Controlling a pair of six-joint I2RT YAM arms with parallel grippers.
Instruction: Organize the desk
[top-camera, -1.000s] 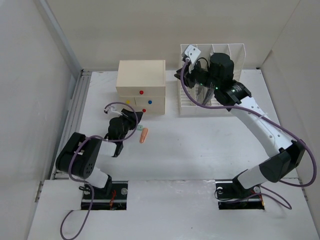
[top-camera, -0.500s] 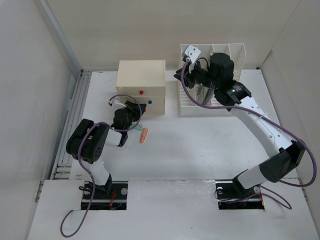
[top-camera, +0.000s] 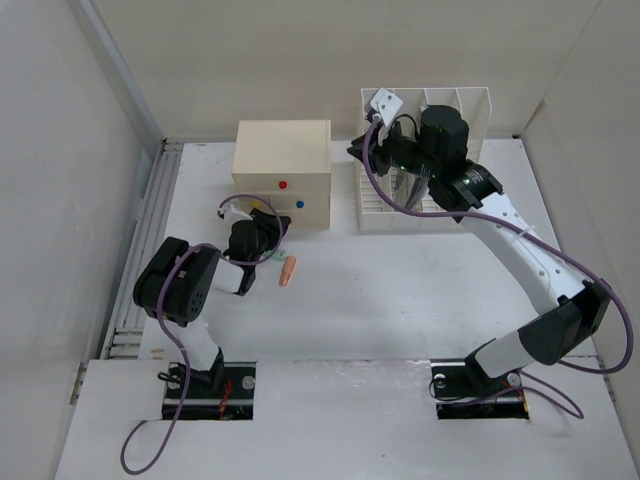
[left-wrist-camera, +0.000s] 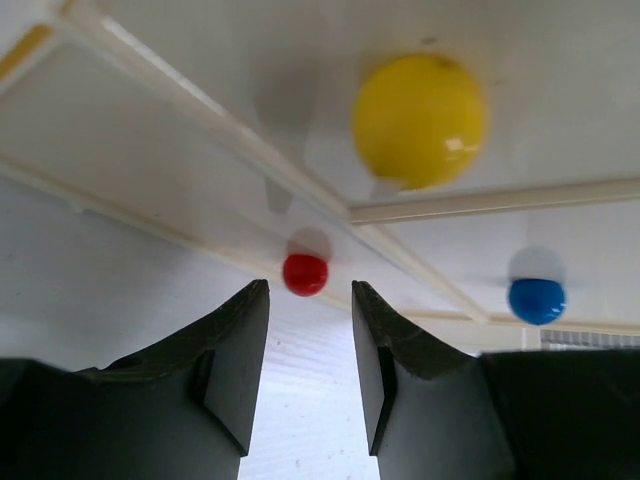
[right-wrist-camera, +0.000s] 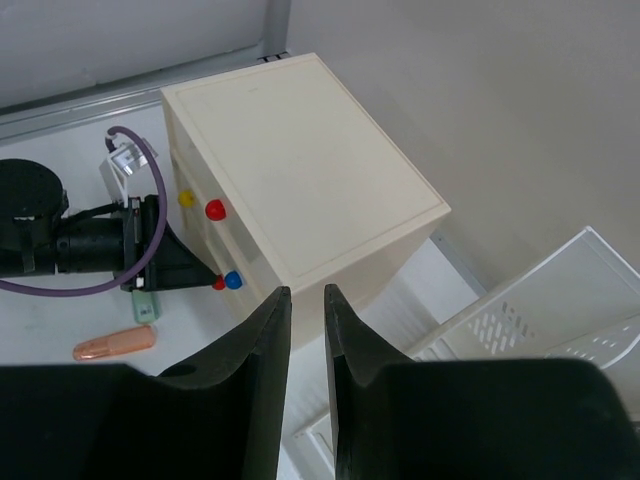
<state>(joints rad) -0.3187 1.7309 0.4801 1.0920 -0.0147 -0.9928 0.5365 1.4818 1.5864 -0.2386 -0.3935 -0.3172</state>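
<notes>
The desk (top-camera: 400, 290) is a wide white tabletop. My left gripper (left-wrist-camera: 308, 290) is open and empty, its tips right in front of the lower red knob (left-wrist-camera: 305, 274) of the cream drawer box (top-camera: 282, 160). A yellow knob (left-wrist-camera: 420, 120) and a blue knob (left-wrist-camera: 536, 300) sit on the drawers beside it. From above, the left gripper (top-camera: 262, 224) is low against the box's front. My right gripper (right-wrist-camera: 305, 292) hovers high to the right of the box with a narrow empty gap between its jaws; from above, the right gripper (top-camera: 358, 152) is beside the file rack (top-camera: 425, 160).
A small orange object (top-camera: 288, 270) lies on the desk just right of the left gripper, with a tiny green item (top-camera: 281, 254) near it. The white slotted file rack stands at the back right. Pale walls close in the sides and back.
My left arm has swung in and brought its gripper up close to the drawer box's front, its jaws slightly narrower. The right arm has not moved.
</notes>
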